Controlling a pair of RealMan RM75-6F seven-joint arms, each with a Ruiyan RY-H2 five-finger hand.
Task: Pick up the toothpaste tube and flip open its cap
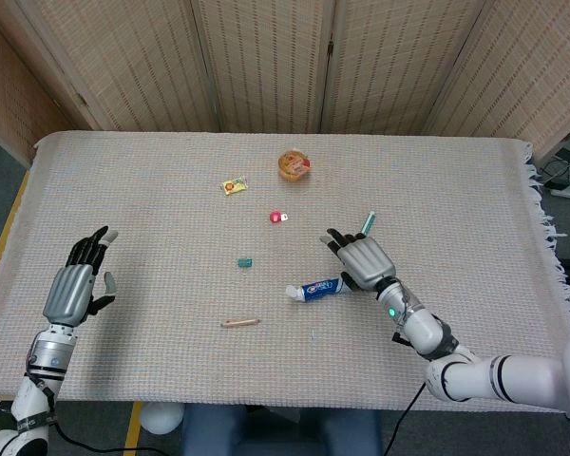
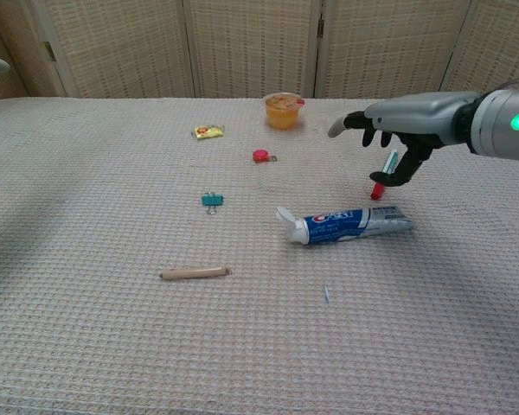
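Observation:
The blue and white toothpaste tube (image 1: 316, 288) (image 2: 346, 225) lies flat on the table, its white cap flipped open at the left end. My right hand (image 1: 364, 257) (image 2: 389, 130) hovers just above and right of the tube, fingers spread, holding nothing. Far to the left, my left hand (image 1: 76, 283) is raised with fingers apart and empty; only a fingertip of it shows at the left edge of the chest view.
A wooden stick (image 1: 240, 323) (image 2: 195, 273) lies left of the tube. A teal binder clip (image 1: 244, 261) (image 2: 211, 201), a small red object (image 1: 276, 217), a yellow packet (image 1: 233, 186), an orange cup (image 1: 294, 164) and a red-tipped marker (image 1: 364, 228) lie further back.

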